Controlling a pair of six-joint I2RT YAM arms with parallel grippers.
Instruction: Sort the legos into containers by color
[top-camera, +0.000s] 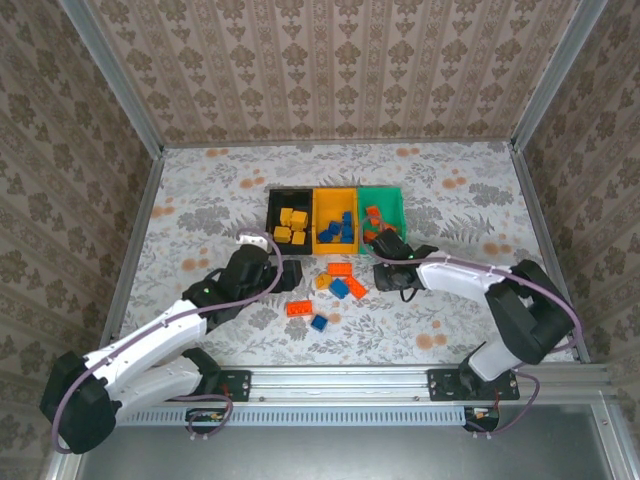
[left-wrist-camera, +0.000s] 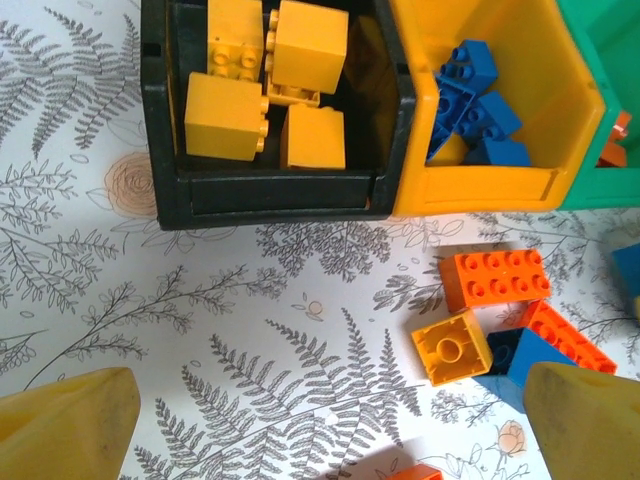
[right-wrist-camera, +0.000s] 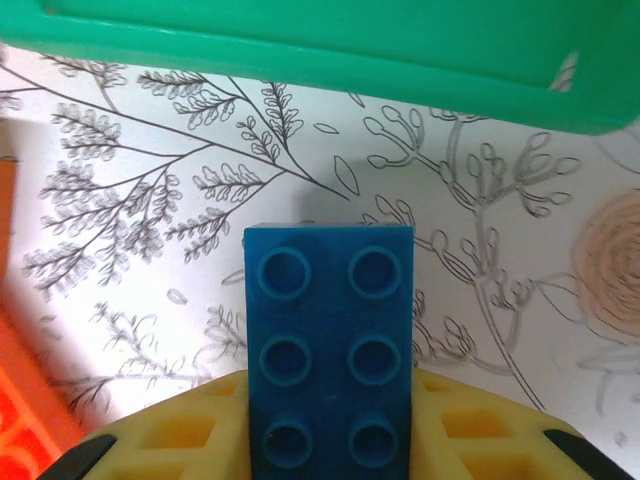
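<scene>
Right wrist view: a blue lego (right-wrist-camera: 330, 340) is pinched between the yellow fingers (right-wrist-camera: 170, 435) of the right gripper (right-wrist-camera: 330, 440), just short of the green bin (right-wrist-camera: 300, 40). The left gripper (left-wrist-camera: 330, 425) is held spread wide over the fern-print table (left-wrist-camera: 250, 330), near the black bin (left-wrist-camera: 270, 195) where yellow legos (left-wrist-camera: 225, 115) are gathered.

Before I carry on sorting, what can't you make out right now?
- Right wrist: near end of the blue brick, cut off by the bottom edge; inside of the green bin, hidden by its wall.
- Left wrist: an orange-red brick, mostly cut off by the bottom edge.
- Top external: fingertips of the right gripper, hidden under its wrist.
</scene>
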